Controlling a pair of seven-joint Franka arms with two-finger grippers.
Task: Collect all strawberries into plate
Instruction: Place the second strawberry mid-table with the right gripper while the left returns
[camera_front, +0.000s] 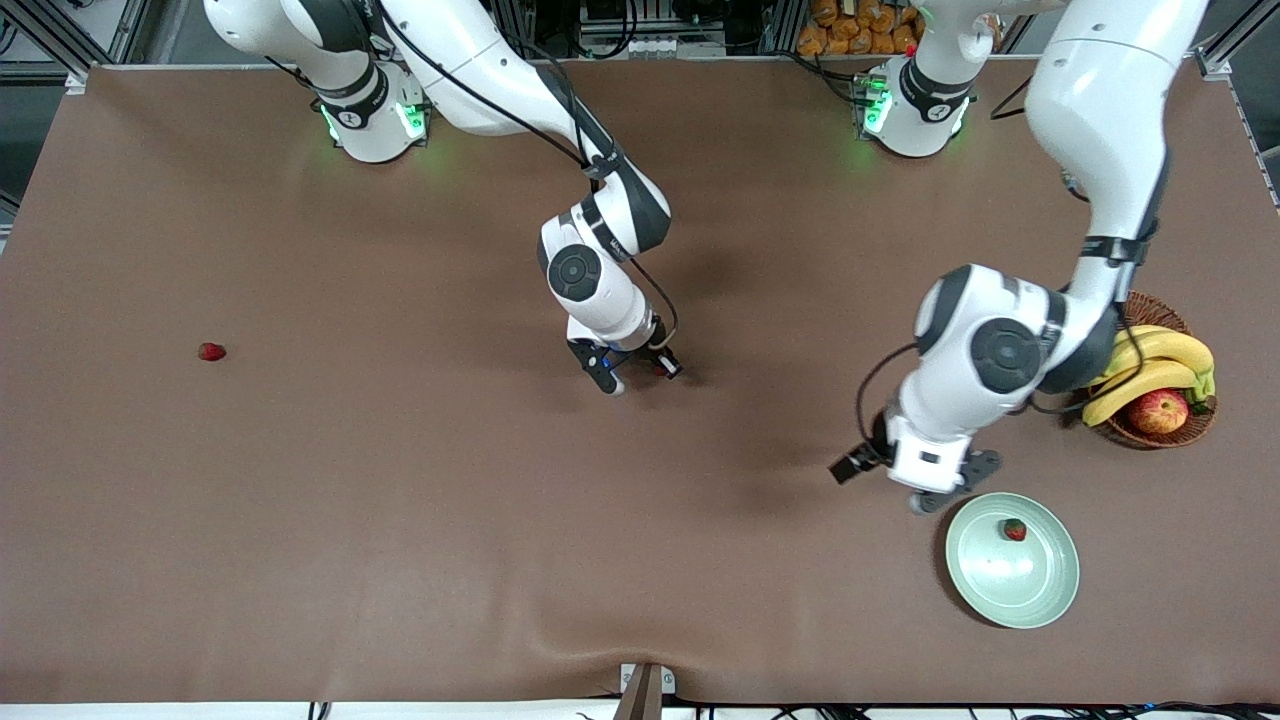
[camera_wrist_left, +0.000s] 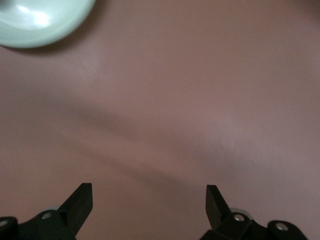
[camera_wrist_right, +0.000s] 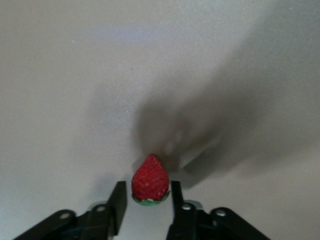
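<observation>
Brown tabletop: my right gripper pinches a strawberry by its cap end, which I fear may slip free in transit to the plate, while the left gripper waits wide beside it.

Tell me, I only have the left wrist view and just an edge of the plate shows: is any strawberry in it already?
Observer: Yes, one strawberry lies in the plate, close to the rim nearest your open left end effector, which hangs over the table beside the plate.
Operator: And what is the right arm doing?
Observer: The right end effector is low over the middle of the table, opening around a second strawberry.
</observation>
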